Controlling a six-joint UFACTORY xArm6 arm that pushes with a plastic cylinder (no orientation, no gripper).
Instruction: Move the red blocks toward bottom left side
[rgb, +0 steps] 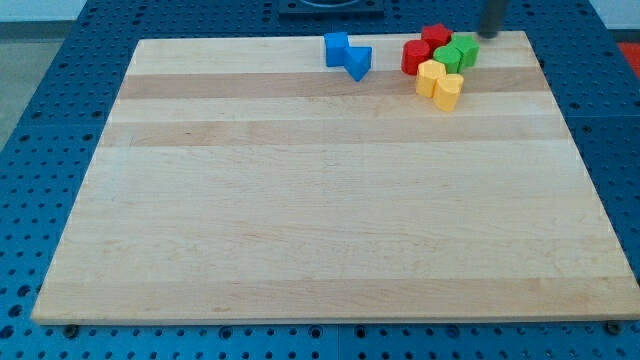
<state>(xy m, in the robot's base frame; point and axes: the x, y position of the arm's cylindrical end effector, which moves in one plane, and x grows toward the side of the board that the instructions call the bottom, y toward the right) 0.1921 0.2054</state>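
Two red blocks sit near the top right of the wooden board (320, 200): a red star-like block (436, 36) at the very top and a red block (415, 56) just below-left of it. My tip (489, 33) is a blurred dark rod at the view's top edge, right of the red star block and just above-right of the green blocks, apart from the red ones.
Two green blocks (458, 54) touch the red ones on their right. Two yellow blocks (440, 84) lie just below them. Two blue blocks (347, 55) sit to the left of the cluster. A blue perforated table surrounds the board.
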